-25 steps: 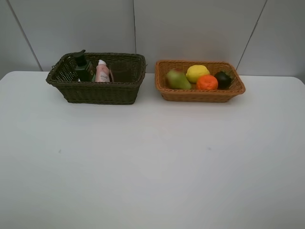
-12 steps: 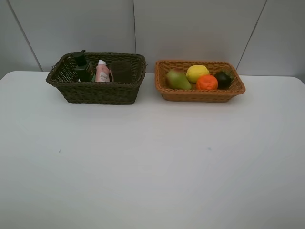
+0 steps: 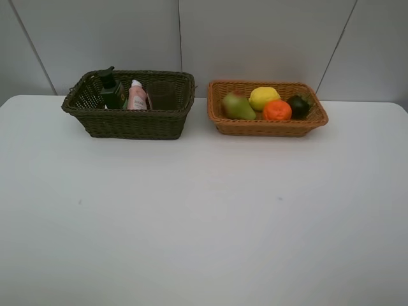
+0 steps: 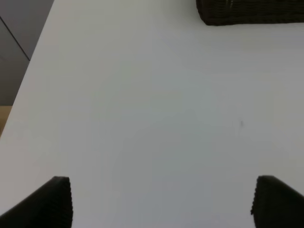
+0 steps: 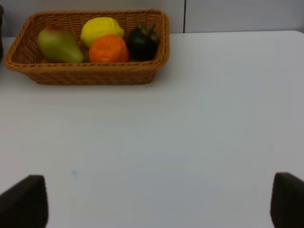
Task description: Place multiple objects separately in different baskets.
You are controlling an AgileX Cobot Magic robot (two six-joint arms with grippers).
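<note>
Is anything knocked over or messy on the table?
Nothing stands out. The bottles stand upright in the dark basket, the four fruits sit together in the orange-tan basket, and nothing has spilled on the white table.

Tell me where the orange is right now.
In the exterior high view the orange sits in the light tan basket on the right, at its front, between the pear and the mangosteen.

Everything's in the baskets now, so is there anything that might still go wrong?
Maybe. The dark green bottle and small pink bottle stand upright in the dark basket, so a bump might tip them. The orange sits high by the light basket's low front rim and might roll out.
</note>
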